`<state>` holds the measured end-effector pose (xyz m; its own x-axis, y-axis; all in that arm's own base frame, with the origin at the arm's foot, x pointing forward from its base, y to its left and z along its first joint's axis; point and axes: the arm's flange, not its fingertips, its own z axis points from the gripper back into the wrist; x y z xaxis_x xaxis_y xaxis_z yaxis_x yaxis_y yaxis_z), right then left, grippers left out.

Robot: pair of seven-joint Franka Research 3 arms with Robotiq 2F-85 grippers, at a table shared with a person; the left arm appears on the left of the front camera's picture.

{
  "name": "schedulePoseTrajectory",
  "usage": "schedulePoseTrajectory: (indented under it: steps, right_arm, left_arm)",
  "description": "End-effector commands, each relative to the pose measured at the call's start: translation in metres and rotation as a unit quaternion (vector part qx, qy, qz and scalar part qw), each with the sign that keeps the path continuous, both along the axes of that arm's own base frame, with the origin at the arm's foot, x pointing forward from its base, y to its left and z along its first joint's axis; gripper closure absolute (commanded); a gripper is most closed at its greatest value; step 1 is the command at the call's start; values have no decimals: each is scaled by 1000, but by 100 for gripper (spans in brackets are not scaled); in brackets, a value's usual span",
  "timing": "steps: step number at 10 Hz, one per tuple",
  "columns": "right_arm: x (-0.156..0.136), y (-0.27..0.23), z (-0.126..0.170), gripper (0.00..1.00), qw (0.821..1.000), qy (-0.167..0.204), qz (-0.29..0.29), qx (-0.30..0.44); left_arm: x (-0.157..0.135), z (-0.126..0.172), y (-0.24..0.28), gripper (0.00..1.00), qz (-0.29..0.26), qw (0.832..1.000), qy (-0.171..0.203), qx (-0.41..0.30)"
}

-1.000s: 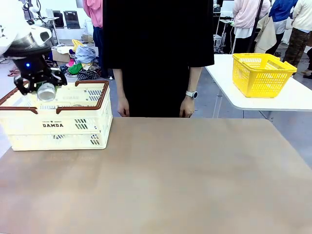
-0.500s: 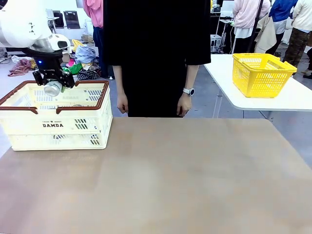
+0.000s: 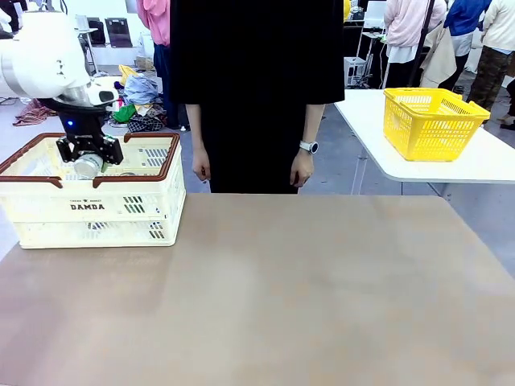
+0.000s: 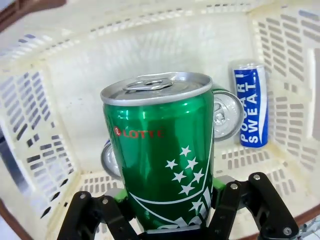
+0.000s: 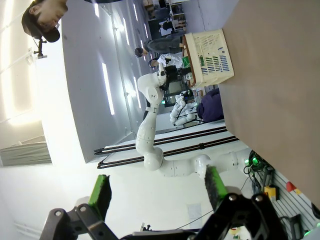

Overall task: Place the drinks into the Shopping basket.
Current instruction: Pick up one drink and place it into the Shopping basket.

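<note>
Left gripper (image 4: 167,220) clamping green can (image 4: 162,160) (on its side), inside Shopping basket (image 4: 45,150) walls

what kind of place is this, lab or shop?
Most likely a robot lab or data-collection room staged as a shop: a white arm works at a bare table, a yellow basket sits on a second table, and clothes lie piled on the floor.

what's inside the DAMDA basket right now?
The left gripper holds a green can inside the Shopping basket. A blue can lies on the floor; two more can ends peek from behind the green can, bodies covered.
</note>
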<state>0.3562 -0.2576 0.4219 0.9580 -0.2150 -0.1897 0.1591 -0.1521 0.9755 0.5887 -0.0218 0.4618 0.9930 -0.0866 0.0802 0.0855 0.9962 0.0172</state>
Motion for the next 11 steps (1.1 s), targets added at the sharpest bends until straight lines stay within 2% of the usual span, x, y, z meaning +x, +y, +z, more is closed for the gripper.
schedulePoseTrajectory:
  steps: [1,6,10,11]
  right_arm:
    - [-2,1,5,0,1000,6,2,1]
    - [-2,1,5,0,1000,6,2,1]
    - [-2,1,5,0,1000,6,2,1]
    - [-2,1,5,0,1000,6,2,1]
  left_arm:
    - [11,1,-3,100,17,1000,14,-2]
    - [36,-27,5,100,41,998,55,-15]
    - [41,-32,8,100,38,997,64,-26]
    - [41,-32,8,76,40,997,66,-26]
